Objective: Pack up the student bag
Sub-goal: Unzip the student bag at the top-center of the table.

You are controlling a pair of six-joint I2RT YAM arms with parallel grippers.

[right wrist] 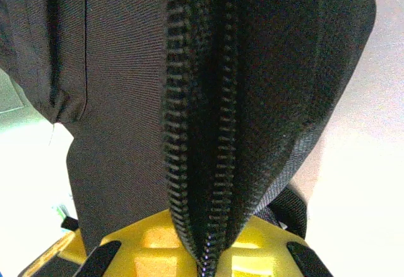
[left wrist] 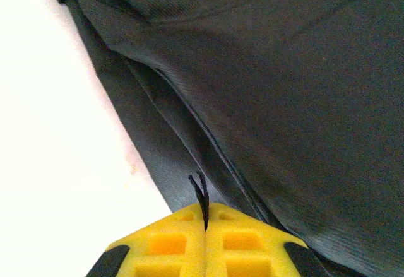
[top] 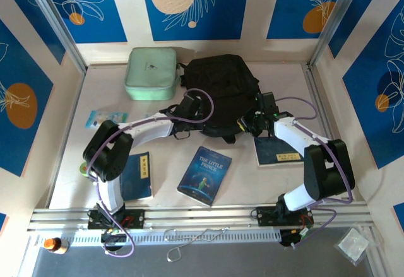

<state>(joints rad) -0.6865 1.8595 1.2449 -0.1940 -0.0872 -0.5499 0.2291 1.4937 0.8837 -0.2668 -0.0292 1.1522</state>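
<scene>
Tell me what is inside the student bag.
Only the outside shows: black fabric of the student bag and a zip whose rows of teeth stand apart, meeting only near where it is pinched in the right claw. Whatever is inside is covered.

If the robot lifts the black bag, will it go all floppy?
Probably floppy: the bag is soft fabric, lying creased and slumped. It would likely sag around the zip where the right fingers pinch it. Its rough weave probably won't slip.

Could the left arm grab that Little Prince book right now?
Probably not yet: the left gripper is shut on a thin black cord of the backpack. The Little Prince book lies uncovered on the table near that arm's base, so after letting go the way looks free.
</scene>
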